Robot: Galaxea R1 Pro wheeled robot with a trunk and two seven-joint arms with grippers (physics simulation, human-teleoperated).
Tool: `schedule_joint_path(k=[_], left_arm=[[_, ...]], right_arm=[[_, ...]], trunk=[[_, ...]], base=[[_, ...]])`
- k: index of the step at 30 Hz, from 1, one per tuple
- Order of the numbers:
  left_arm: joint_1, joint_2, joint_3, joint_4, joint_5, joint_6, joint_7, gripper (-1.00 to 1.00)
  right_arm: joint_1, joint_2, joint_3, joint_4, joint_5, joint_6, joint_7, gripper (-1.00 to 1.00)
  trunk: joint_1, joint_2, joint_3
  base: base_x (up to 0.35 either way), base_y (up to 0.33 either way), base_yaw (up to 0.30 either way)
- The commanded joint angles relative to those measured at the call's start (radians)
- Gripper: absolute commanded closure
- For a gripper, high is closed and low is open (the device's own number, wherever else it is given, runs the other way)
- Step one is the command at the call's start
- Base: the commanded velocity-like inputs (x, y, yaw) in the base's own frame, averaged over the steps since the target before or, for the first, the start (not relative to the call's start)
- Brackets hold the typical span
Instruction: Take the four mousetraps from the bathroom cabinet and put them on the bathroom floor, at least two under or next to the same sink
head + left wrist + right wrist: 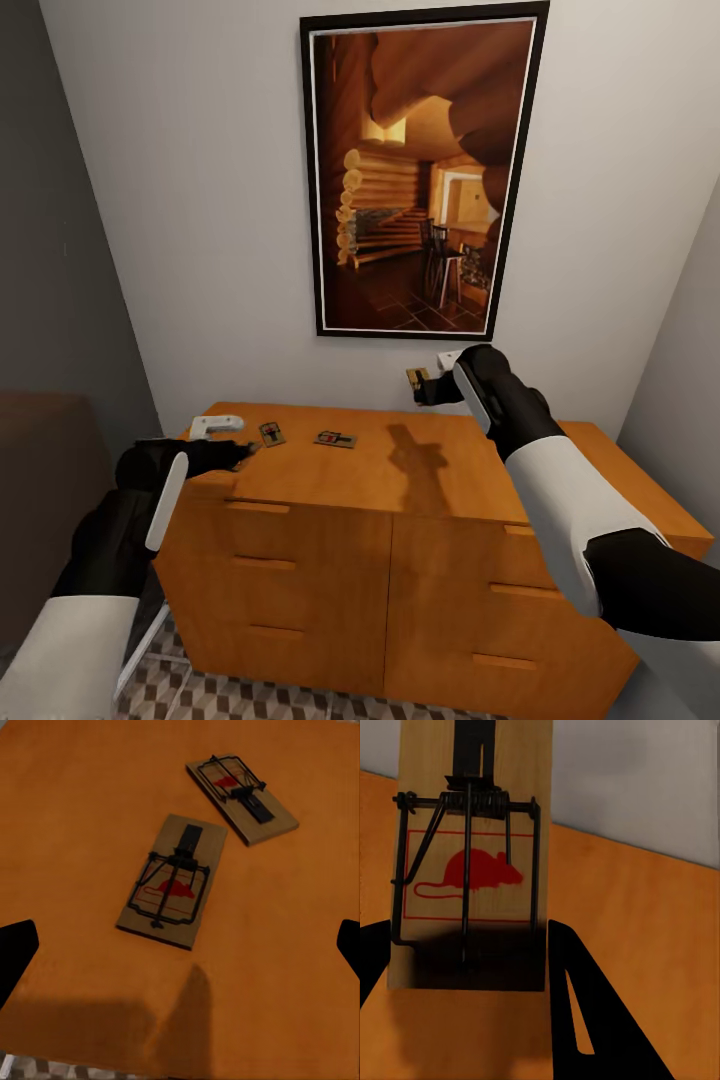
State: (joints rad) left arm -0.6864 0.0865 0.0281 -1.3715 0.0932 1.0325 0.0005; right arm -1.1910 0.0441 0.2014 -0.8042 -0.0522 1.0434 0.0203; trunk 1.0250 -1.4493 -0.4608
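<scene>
Right gripper [418, 385]: raised above the back of the cabinet top, at about 1 o'clock from the cabinet's middle in the head view; jaws closed on a mousetrap [471, 862] (its lower edge sits between the two dark fingers in the right wrist view).
Held mousetrap: wooden base, dark wire bar and spring, red mouse print; hangs clear of the cabinet top, with the grey wall behind it.
Left gripper [237, 455]: low over the left end of the cabinet top, at about 9 o'clock; jaws spread wide, holding nothing.
Near mousetrap [174, 879]: flat on the cabinet top, just ahead of the left gripper.
Far mousetrap [241, 796]: flat on the top, near the first, not touching it.
Cabinet [400, 560]: orange-brown, drawer fronts shut.
Framed picture [425, 175]: on the wall at 12 o'clock.
Bathroom floor [230, 700]: cube-patterned tiles at 6 o'clock, below the cabinet.
</scene>
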Motion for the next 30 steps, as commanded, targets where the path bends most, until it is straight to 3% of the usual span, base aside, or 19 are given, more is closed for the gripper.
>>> schedule_joint_path(k=[1,14,21,22,30], left_arm=[[-0.007,0.006,0.001,0.005,0.0,0.005,0.001,-1.0],[-0.08,0.079,0.001,0.078,-0.086,0.006,-0.001,-1.0],[-0.119,0.08,-0.001,0.117,-0.099,0.004,-0.017,-1.0],[-0.236,0.079,-0.001,0.298,-0.1,0.004,-0.022,-1.0],[-0.262,0.079,-0.002,0.364,-0.106,-0.001,-0.106,-1.0]], right_arm=[[-0.001,-0.001,0.001,-0.002,-0.007,0.004,-0.002,1.0],[-0.001,-0.001,0.001,-0.003,-0.002,0.004,-0.002,1.0],[-0.001,-0.001,0.002,-0.003,-0.002,0.004,-0.002,1.0],[-0.001,-0.001,0.002,-0.003,-0.002,0.004,-0.002,1.0],[-0.001,-0.001,0.003,-0.003,-0.001,0.004,-0.003,1.0]], trunk=[[0.0,-0.001,-0.001],[0.0,-0.001,-0.001],[0.0,-0.001,-0.001],[0.0,-0.001,-0.001],[0.0,-0.001,-0.001]], base=[[0.0,0.0,0.0],[0.0,0.0,0.0],[0.0,0.0,0.0],[0.0,0.0,0.0],[0.0,0.0,0.0]])
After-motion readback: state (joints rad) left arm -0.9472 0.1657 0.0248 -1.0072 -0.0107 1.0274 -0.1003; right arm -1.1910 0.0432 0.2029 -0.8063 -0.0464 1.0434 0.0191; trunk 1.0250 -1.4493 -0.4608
